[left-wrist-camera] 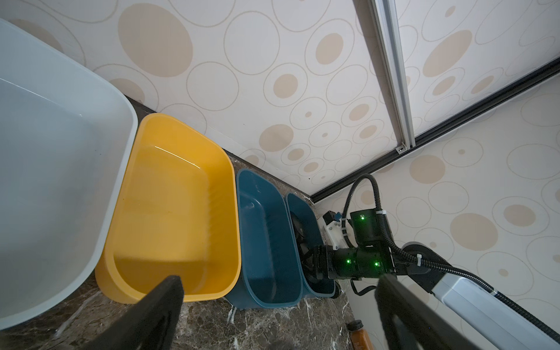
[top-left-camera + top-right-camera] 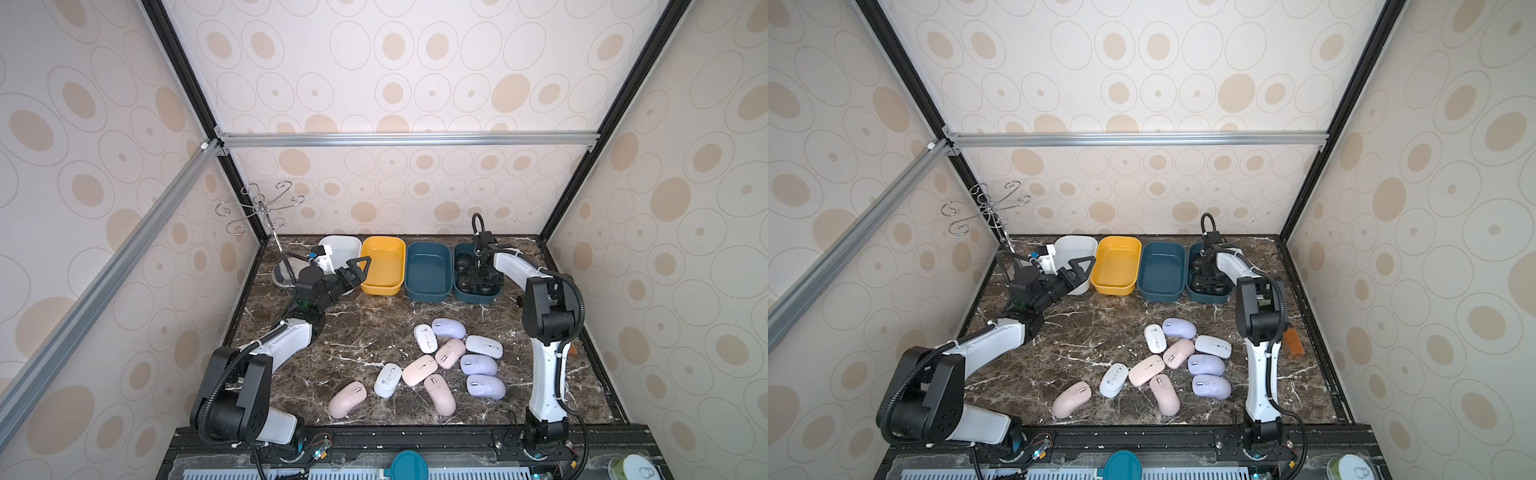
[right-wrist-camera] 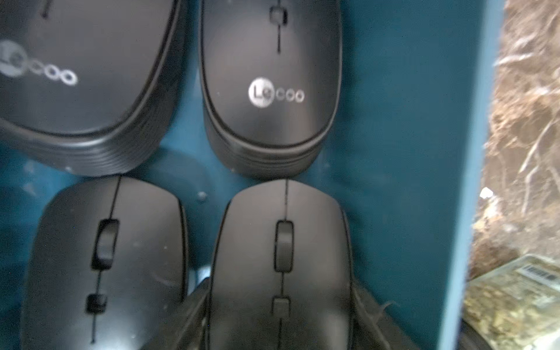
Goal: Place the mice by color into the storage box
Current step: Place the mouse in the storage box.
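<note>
Several pink, white and lavender mice lie loose on the marble table, front right. At the back stand a white, a yellow and two teal storage boxes. My right gripper reaches down into the rightmost teal box. Several black mice lie there, and one black mouse sits between the fingers. I cannot see whether they press on it. My left gripper hangs open and empty near the white and yellow boxes.
A metal hook stand and a glass dish occupy the back left corner. An orange bottle lies by the right wall behind my right arm. A teal lid sits on the front rail.
</note>
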Available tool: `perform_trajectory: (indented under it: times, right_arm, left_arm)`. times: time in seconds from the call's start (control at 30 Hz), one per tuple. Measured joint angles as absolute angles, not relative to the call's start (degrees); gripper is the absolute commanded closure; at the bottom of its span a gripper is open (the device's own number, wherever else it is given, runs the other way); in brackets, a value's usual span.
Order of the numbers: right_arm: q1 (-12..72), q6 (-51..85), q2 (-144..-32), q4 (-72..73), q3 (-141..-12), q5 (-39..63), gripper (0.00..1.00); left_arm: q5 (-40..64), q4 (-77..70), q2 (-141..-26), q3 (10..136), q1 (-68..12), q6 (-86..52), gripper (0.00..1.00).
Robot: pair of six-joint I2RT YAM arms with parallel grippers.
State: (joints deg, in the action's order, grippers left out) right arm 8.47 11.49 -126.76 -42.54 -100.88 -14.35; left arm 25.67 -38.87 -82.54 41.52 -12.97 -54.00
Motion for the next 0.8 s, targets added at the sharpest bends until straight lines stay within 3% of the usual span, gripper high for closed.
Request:
perform_trajectory:
  times: [0.13, 0.5, 0.8]
  right_arm:
    - [8.5, 11.4, -127.1, -43.3, -101.2, -13.9, 0.26]
    - [8.8, 11.6, -125.1, -44.2, -101.9, -14.1, 0.27]
    - [15.2, 13.1, -110.3, -41.9, -96.5, -15.9, 0.27]
  left_arm:
    - [25.7, -38.9, -82.6, 41.5, -13.0, -54.0, 0.00]
    - [25.7, -38.9, -82.7, 41.5, -13.0, -54.0, 0.00]
    - [25.3, -38.3, -82.6, 41.6, -13.0, -53.7, 0.00]
